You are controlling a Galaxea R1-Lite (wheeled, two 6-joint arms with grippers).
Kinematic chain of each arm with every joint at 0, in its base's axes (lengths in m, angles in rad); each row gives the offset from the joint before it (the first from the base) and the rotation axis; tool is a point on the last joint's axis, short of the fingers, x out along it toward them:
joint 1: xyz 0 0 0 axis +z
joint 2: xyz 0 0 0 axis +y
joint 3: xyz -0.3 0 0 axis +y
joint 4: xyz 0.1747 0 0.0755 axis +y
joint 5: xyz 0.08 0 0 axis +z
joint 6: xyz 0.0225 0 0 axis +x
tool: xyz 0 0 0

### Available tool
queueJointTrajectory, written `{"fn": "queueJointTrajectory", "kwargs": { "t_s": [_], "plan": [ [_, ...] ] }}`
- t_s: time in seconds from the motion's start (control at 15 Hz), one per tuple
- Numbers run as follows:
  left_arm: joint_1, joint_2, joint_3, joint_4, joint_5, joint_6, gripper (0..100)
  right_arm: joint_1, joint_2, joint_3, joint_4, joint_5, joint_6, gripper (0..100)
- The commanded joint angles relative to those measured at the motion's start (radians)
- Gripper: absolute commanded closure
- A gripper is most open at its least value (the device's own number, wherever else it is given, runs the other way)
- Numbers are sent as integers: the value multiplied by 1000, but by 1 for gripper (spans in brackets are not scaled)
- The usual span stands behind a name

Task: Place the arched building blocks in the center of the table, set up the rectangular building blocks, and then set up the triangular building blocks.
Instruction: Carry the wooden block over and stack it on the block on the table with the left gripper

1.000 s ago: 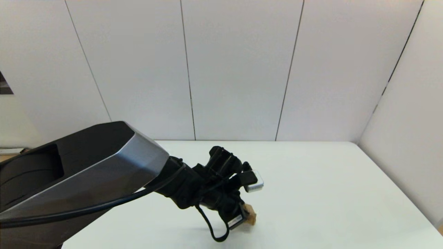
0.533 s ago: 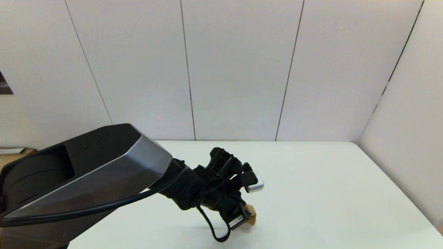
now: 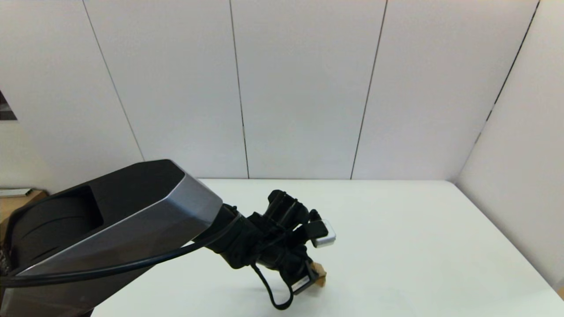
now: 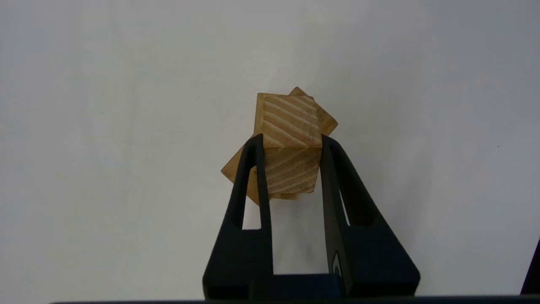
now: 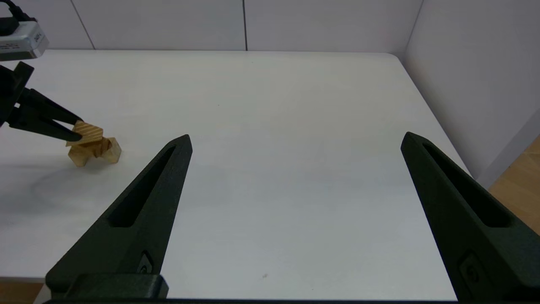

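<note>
- On the white table [image 5: 270, 126], near its middle, the arch block [image 5: 95, 153] stands on its two legs, so that first step looks done.
- The left gripper [image 4: 291, 141] is closed on the triangle block [image 4: 289, 126], held right over the arch and turned crosswise to it; whether the two touch I cannot tell.
- Judged from this, the triangle block is being set up and not yet let go.
- The triangle block shows between the left gripper's fingers; placing it is left to do.
- The right gripper [image 5: 295, 141] hangs well apart from the blocks, its fingers spread wide and holding nothing.
- The tabletop is smooth, and pale panelled walls close in behind and on the right.
</note>
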Motion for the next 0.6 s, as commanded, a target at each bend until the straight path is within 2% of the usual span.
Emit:
{"fn": "queueJointTrajectory", "kwargs": {
  "t_s": [0.07,0.6],
  "plan": [
    [0,4,0,-1,-3,4,100,0,1,0,1,0,-1,0],
    [9,8,-6,-1,-1,4,100,0,1,0,1,0,-1,0]
  ]
}}
